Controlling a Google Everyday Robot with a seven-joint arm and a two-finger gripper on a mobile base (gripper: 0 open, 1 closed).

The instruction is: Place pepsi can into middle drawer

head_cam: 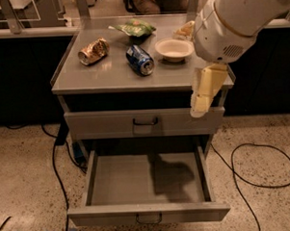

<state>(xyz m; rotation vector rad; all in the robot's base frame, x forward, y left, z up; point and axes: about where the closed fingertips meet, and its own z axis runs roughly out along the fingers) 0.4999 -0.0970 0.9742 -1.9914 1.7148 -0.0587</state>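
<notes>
The pepsi can [140, 60], blue with a silver end, lies on its side near the middle of the cabinet top [109, 78]. My gripper [204, 93] hangs off the big white arm [232, 22] at the cabinet's right front corner. It is to the right of the can, higher up, and apart from it. It holds nothing that I can see. Below a closed drawer [145, 122], a lower drawer [148, 184] is pulled out wide and has nothing in it, only the arm's shadow.
A crushed gold-bronze can [93, 51] lies at the top's left. A green snack bag [136, 27] lies at the back. A pale bowl [174, 48] sits right of the pepsi can. Cables [253, 165] run over the speckled floor on both sides.
</notes>
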